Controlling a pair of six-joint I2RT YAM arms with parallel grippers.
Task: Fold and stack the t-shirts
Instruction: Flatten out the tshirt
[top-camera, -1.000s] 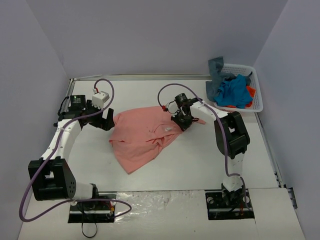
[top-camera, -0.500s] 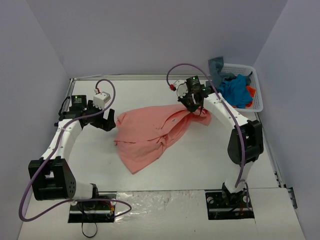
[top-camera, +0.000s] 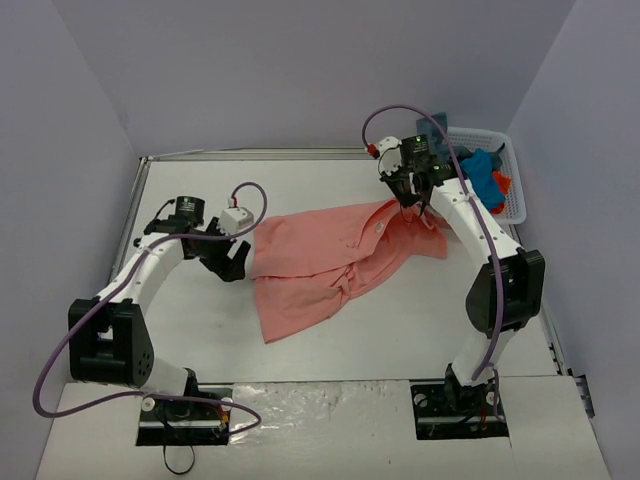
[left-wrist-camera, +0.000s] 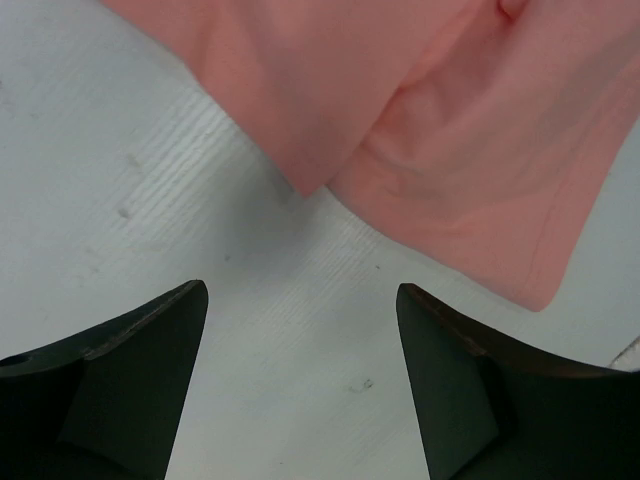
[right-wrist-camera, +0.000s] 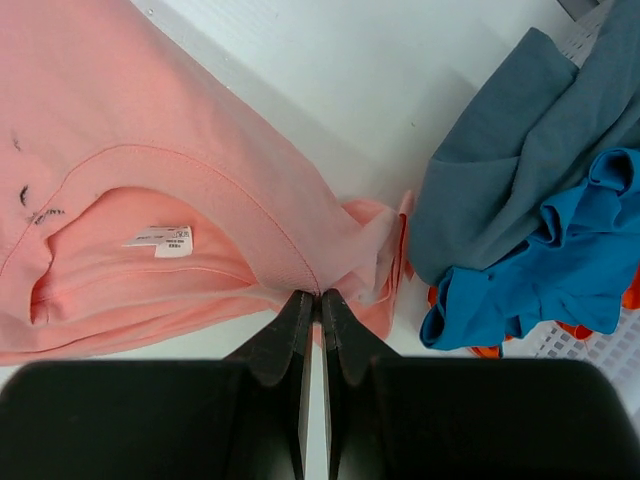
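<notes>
Salmon-pink shirt (top-camera: 330, 265) lies rumpled at the middle of the table (top-camera: 400, 330), one end drawn toward the far right corner; the right gripper (right-wrist-camera: 320, 297) is clamped on its collar; the left gripper (left-wrist-camera: 300, 300) hangs spread wide, grasping nothing, just beside its left edge; grey shirt (right-wrist-camera: 520, 130), blue shirt (right-wrist-camera: 540, 280) and orange shirt (top-camera: 502, 183) heap in the basket (top-camera: 512, 205) at that far right corner.

I can read no text from here. The small white sewn-in tag (right-wrist-camera: 157, 238) inside the collar of the salmon-pink cloth t-shirt (right-wrist-camera: 120, 110) carries faint print, too small for me to make out.
</notes>
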